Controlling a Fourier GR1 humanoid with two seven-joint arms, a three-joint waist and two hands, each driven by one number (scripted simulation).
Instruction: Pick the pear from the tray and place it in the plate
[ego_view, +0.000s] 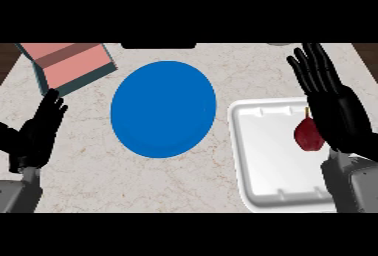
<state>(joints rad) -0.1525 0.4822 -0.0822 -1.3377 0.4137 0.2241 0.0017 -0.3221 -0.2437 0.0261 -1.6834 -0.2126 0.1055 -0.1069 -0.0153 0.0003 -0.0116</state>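
Observation:
A dark red pear (308, 134) lies in the white tray (269, 160) at the right of the counter, partly hidden by my right hand. My right hand (336, 112) hovers over the tray's right side, fingers straight and pointing away from me, just right of the pear. The blue plate (164, 108) sits in the middle of the counter, left of the tray, with nothing on it. My left hand (37, 132) rests open near the left edge, fingers up.
A pink box with a teal side (70, 65) stands at the back left corner. A dark object (159, 45) lies along the counter's far edge. The marble counter shows between plate and left hand.

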